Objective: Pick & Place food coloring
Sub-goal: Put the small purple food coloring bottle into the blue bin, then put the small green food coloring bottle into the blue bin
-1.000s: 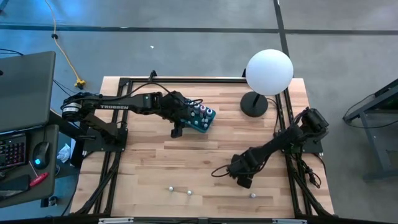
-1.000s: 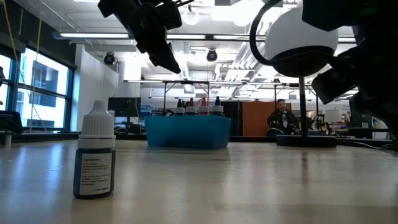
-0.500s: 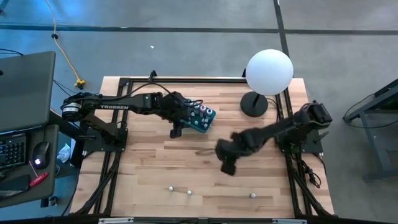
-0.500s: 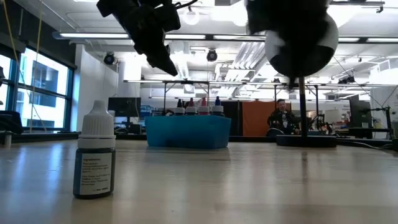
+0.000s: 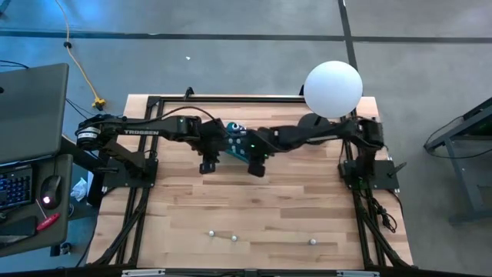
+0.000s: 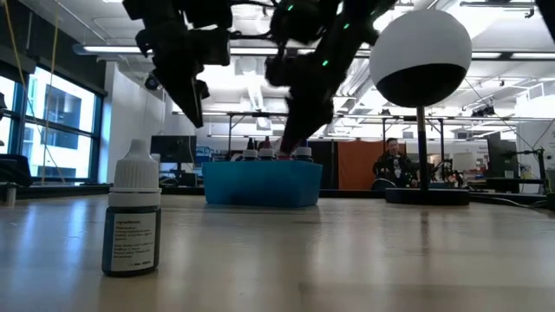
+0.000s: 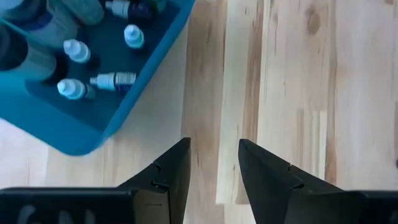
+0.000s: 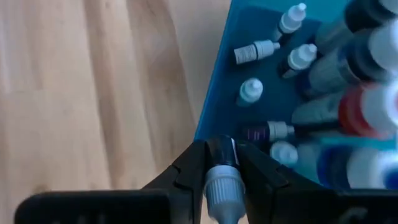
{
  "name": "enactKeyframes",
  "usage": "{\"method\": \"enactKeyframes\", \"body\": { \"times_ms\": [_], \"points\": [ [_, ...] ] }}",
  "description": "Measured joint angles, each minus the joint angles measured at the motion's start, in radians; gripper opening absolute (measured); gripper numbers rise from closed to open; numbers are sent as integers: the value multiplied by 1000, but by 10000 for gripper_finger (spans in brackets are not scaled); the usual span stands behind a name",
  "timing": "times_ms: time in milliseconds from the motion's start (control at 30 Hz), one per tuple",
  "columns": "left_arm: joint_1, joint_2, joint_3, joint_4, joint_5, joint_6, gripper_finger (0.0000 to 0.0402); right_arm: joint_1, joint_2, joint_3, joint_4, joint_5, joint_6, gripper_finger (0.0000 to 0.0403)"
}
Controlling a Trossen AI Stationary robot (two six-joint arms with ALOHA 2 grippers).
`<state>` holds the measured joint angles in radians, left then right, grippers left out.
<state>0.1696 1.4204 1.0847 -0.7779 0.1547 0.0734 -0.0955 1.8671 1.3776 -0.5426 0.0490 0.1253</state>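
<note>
Three food coloring bottles (image 5: 234,238) stand loose near the table's front edge; right gripper (image 8: 222,163) clamps one bottle (image 8: 223,180) over the teal box (image 8: 219,106), left gripper (image 7: 211,163) open beside it

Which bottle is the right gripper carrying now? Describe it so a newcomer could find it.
Start at the white globe lamp, then go left to the teal box in the middle of the table. The right gripper is over the box's edge, shut on a small dark bottle with a pale cap. Its neighbours stand or lie inside the box; this one alone is pinched between fingers.
</note>
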Motion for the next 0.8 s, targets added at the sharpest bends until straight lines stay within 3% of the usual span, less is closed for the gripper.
{"method": "enactKeyframes", "body": {
  "times_ms": [267, 800],
  "points": [
    [1, 0, -1, -46, -53, 0, 133, -78, 139, 166, -137, -106, -66, 76],
    [0, 0, -1, -45, -77, 3, 133, -84, 156, 213, -196, -84, -203, 125]
  ]
}}
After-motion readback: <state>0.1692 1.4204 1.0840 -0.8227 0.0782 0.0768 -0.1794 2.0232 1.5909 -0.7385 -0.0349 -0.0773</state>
